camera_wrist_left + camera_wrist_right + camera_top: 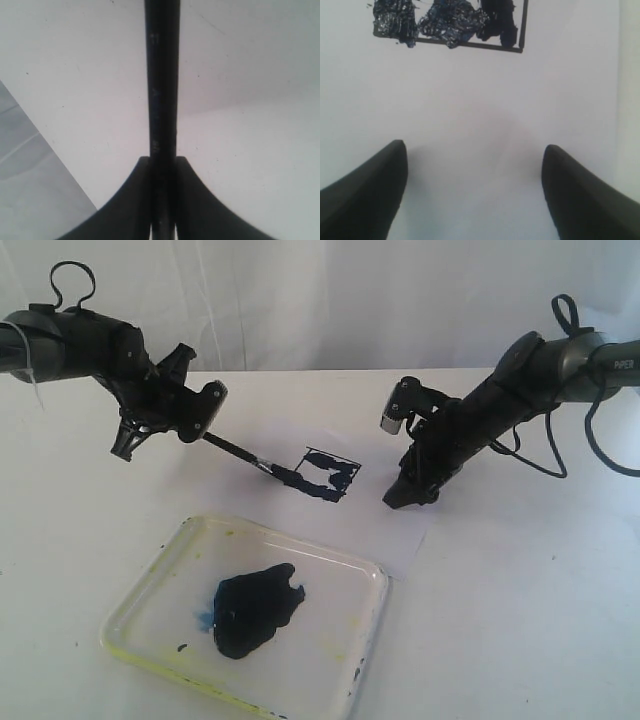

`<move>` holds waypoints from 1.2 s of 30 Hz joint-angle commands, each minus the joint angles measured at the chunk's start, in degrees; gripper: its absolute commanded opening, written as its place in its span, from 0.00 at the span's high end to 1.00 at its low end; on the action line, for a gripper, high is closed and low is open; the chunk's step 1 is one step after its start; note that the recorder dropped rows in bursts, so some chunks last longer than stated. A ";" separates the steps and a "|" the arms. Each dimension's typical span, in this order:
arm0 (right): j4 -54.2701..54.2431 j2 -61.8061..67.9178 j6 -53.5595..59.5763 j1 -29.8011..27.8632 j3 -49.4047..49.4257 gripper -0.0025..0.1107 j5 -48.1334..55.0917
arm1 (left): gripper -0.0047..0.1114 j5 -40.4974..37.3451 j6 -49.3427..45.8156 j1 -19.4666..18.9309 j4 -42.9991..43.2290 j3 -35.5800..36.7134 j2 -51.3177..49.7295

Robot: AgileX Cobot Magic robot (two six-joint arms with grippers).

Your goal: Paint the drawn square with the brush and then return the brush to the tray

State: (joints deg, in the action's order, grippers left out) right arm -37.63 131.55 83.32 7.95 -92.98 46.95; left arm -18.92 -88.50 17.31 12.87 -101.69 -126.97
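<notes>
The white table [520, 620] fills most of the exterior view, and a white paper sheet [395, 540] lies on it around the middle, its edges hard to make out against the tabletop. The tray [372, 585] sits in the lower left to lower centre of the frame, just beside the near edge of the paper. It is clear with a yellowish rim, and a dark paint puddle [255, 610] lies at its middle.

My left arm comes in from the upper left and my right arm from the upper right, both angled down toward the centre. My right claw [405, 498] hangs low over the paper just right of the centre. Its wrist view shows the claw [472, 160] with its fingers wide apart and only bare paper between them.

The drawn square [325, 475] is at the centre of the frame, between my two claws. It is partly filled with uneven dark blotches, with white left inside the outline [450, 22].

My left claw [205, 430] is clamped on the brush [245, 453]. The handle slopes down to the right and the tip meets the square's lower left corner. Seen from the wrist, the dark handle [161, 75] runs straight out from between my closed fingers [135, 200].
</notes>
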 commanded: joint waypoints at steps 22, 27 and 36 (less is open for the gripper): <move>5.22 2.38 -1.06 -0.33 1.04 0.36 -0.76 | 0.96 -1.63 -2.90 5.06 -8.56 0.34 2.10; 5.22 2.38 -1.06 -0.33 1.04 0.36 -0.76 | 0.96 0.05 -2.90 4.95 -7.26 0.34 0.12; 5.22 2.38 -1.06 -0.33 1.04 0.36 -0.76 | 0.96 6.42 -2.78 5.07 -7.05 0.34 -1.41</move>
State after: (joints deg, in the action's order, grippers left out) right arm -37.52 131.55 83.09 7.95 -93.09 46.12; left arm -13.51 -91.51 22.26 5.76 -101.69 -128.48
